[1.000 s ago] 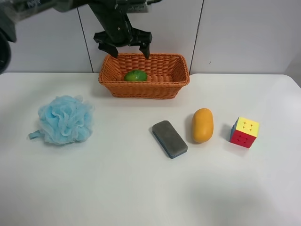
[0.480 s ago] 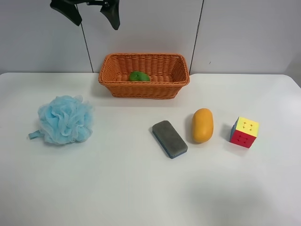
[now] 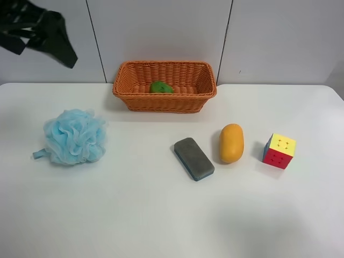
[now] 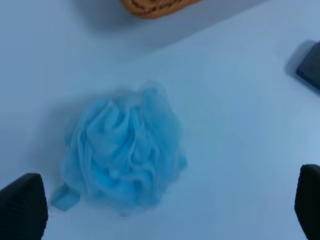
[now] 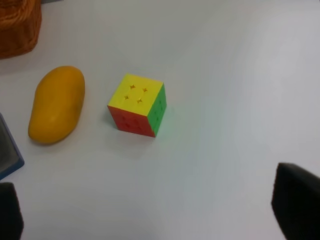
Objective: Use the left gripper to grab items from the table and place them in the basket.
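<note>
Lime (image 3: pixel 160 87) is sitting in the basket (image 3: pixel 164 101). The left gripper (image 4: pixel 165 212) hangs wide open and empty above the blue pouf (image 4: pixel 125 152); eraser (image 3: pixel 194 158), orange fruit (image 3: pixel 231 143) and cube (image 3: pixel 279 151) are on the table (image 3: pixel 161 215).

basket (image 3: pixel 164 86) at the far edge of the worktop (image 3: pixel 134 215) in the exterior high view, lime (image 3: pixel 161 87) inside it. bath pouf (image 3: pixel 74 136) well off toward that view's left, nearer the camera than the basket. eraser block (image 3: pixel 194 158), oval fruit (image 3: pixel 231 143) and puzzle cube (image 3: pixel 279 151) in a row toward the right, also nearer than the basket: eraser just beside the fruit, cube a little apart on the fruit's far side. left gripper (image 3: pixel 40 33) up at the top left corner, above and behind the pouf.
</note>
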You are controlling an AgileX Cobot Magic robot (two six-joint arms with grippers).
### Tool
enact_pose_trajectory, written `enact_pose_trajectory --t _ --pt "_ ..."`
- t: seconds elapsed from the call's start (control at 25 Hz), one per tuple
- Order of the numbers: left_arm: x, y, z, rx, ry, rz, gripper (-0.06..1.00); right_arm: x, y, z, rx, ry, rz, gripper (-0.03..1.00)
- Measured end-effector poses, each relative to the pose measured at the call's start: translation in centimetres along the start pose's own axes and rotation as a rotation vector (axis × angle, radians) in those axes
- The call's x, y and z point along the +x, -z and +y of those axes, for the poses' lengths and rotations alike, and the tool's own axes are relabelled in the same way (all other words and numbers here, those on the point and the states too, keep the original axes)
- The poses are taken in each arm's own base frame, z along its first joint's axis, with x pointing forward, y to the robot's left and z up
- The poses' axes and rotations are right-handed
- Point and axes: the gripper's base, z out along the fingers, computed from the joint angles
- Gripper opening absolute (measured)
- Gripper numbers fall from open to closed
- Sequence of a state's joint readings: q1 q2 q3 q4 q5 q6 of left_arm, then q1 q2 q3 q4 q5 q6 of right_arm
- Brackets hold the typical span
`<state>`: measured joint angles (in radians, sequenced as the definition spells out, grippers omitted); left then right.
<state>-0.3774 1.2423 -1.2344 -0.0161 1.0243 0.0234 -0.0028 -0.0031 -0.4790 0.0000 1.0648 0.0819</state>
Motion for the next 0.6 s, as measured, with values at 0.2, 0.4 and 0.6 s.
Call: enact_pose_trajectory --t 0.2,0.4,0.6 --pt "6.7 3.9 -0.2 -0.001 -0.001 -0.085 0.99 0.0 0.0 0.0 0.0 0.0 0.0 0.99" --pt "12.1 6.4 -0.3 -0.003 -0.002 -0.182 0.99 0.0 0.0 0.0 0.0 0.0 0.0 0.99" --pt "16.3 6.8 -0.3 -0.005 -0.001 -0.237 0.99 0.0 0.0 0.0 0.0 0.0 0.0 0.99"
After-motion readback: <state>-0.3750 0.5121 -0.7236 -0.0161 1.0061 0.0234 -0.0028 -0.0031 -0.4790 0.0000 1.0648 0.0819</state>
